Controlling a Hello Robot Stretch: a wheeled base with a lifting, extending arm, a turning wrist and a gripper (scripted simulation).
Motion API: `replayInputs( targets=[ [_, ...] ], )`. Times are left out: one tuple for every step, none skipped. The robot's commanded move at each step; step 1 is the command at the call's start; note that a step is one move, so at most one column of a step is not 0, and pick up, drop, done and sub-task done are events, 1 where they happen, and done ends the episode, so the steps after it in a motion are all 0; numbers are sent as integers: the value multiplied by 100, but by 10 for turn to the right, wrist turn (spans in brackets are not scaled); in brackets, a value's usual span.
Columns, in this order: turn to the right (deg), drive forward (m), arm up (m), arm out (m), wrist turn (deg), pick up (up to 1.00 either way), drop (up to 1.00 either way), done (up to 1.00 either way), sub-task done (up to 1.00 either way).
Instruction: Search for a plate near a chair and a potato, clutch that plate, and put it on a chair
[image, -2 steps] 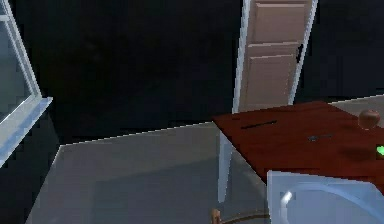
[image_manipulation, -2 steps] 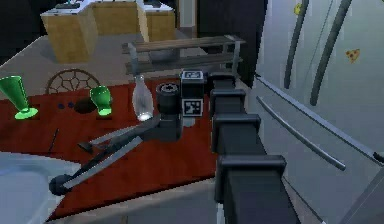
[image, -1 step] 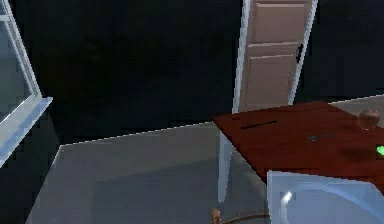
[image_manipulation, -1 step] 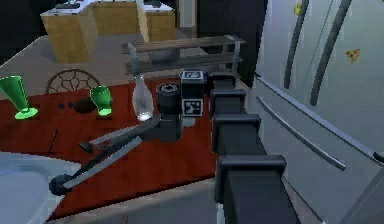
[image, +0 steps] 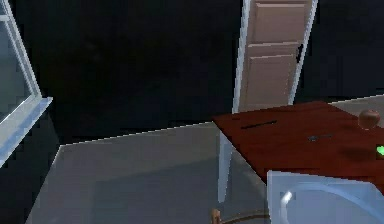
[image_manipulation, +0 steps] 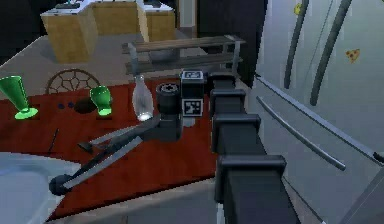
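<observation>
One red-brown table (image_manipulation: 150, 170) carries most of the things. On it I count two green glasses: one (image_manipulation: 12, 96) at the table's far edge toward the arm side view's left, the other (image_manipulation: 101, 98) farther in along the same edge. One clear glass bottle (image_manipulation: 142, 95) stands upright just beside the second glass. A few small dark blobs (image_manipulation: 66, 105) lie between the two glasses. I cannot tell whether any of them is the plate or the potato.

One chair (image_manipulation: 72, 79) with a round wooden back stands behind the far edge, near these blobs. One pale rounded thing (image_manipulation: 20, 195) is at the table's near corner.

The gripper (image_manipulation: 90, 160) reaches low over the table, its fingers pointing toward the pale thing. The fingers stand spread apart and hold nothing.

The room is a kitchen: one steel fridge (image_manipulation: 320, 90), two wooden counters (image_manipulation: 70, 35), and one grey shelf (image_manipulation: 185, 48). The forward view has one panelled door (image: 275, 50), one window (image: 15, 80), dark walls and a grey floor (image: 130, 175).
</observation>
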Motion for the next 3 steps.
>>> replayInputs(
  targets=[
    [0, 0, 0, 0, 0, 0, 100, 0, 0],
    [0, 0, 0, -10, 0, 0, 0, 0, 0],
    [0, 0, 0, 0, 0, 0, 0, 100, 0]
  ],
)
